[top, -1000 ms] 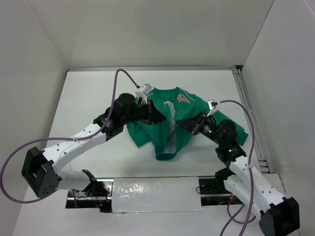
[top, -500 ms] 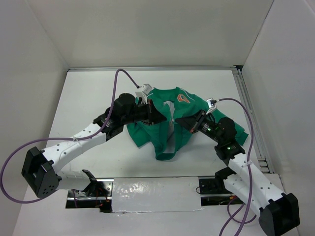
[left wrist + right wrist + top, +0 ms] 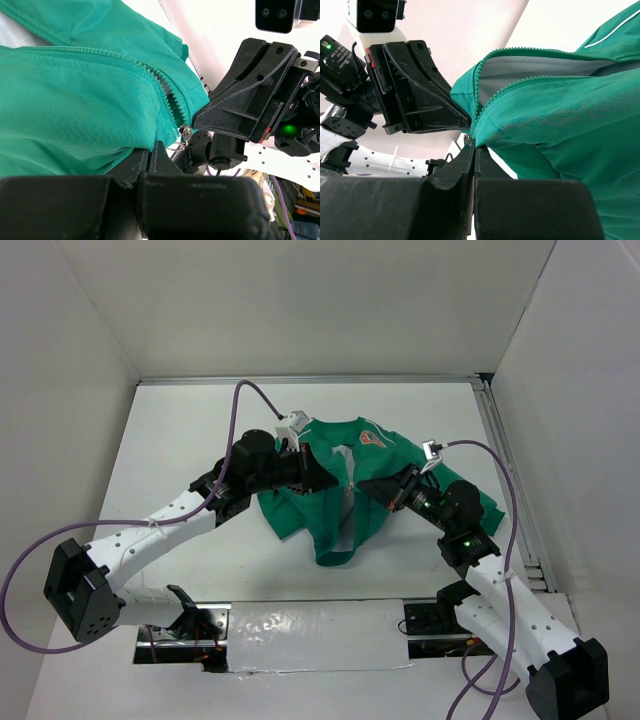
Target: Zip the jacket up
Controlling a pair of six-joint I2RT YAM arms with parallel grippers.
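left tool (image 3: pixel 333 480), right tool (image 3: pixel 365 487): both clamped on jacket (image 3: pixel 335 535) beside zip (image 3: pixel 167 97) | risk: uneven pull skews it, jamming closure

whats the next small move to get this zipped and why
Probably slide the right gripper along the open teeth while the left gripper holds fast: both are shut on the jacket beside the slider, and ahead they gape over pale lining.

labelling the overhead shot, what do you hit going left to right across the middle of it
left arm → left gripper → jacket's open front → right gripper → rail along the table's right edge
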